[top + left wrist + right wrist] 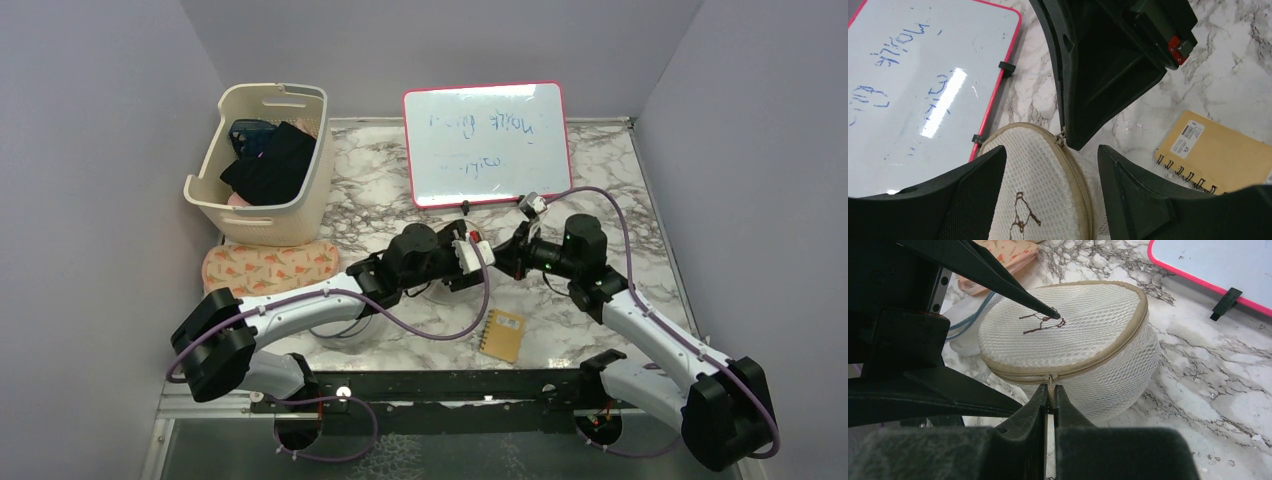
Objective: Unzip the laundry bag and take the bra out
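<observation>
The laundry bag (1083,335) is a round white mesh drum with a tan zipper round its top rim and a dark bra icon on top, and it rests on the marble table. My right gripper (1049,390) is shut on the zipper pull (1050,381) at the bag's near side. My left gripper (1050,150) is open and straddles the bag's top edge (1048,190). One of its fingers (1043,312) touches the top by the icon, and the other lies along the side. From above, both grippers (468,262) (503,258) meet over the bag and hide it. The bra is hidden.
A pink-framed whiteboard (487,143) lies at the back. A cream basket (262,165) of dark clothes stands back left, with a patterned pad (268,267) in front of it. A tan spiral notebook (502,334) lies near the front. A clear blue-rimmed disc (964,335) sits beside the bag.
</observation>
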